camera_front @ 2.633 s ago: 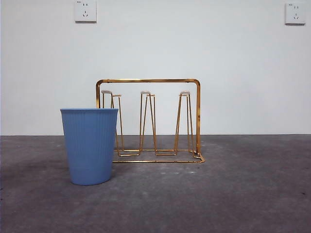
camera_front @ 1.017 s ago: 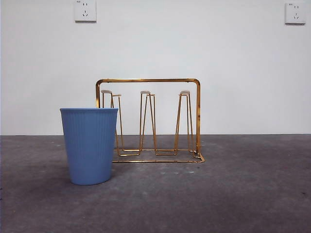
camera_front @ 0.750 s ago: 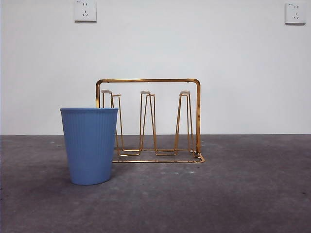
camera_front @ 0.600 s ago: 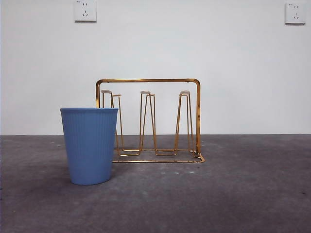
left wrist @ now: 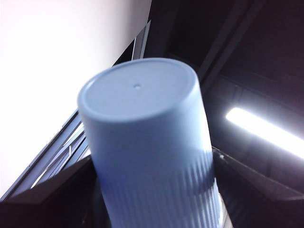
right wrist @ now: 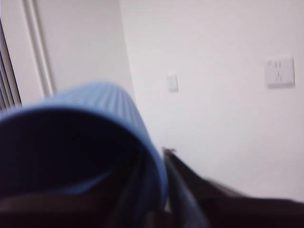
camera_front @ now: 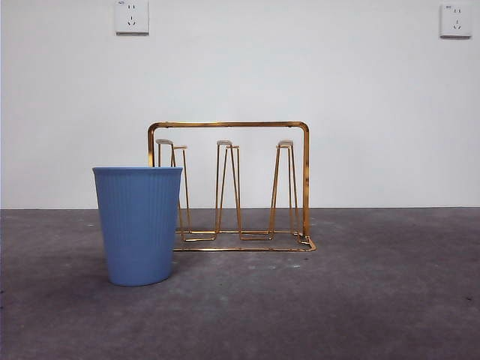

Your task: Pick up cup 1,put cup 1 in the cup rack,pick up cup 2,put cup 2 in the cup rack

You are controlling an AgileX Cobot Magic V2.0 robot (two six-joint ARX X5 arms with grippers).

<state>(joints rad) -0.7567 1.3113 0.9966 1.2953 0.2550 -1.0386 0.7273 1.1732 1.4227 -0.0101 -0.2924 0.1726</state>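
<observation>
Comparing front views shows nothing shifted: a blue cup stands upright just beside the cup rack, whose pegs are bare. Neither arm appears near the rack. The left gripper clasps a second cup; the right gripper seems to be letting go of the same cup's rim. Racking has probably not begun.

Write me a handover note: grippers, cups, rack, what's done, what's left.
Left gripper: clamped on a pale blue cup, out of the front view.
Right gripper: letting go of the rim of the same cup; picture blurred.
A second blue cup stands on the table, front-left of the cup rack.
Done: nothing racked.
Left: put the cups on the pegs.
</observation>
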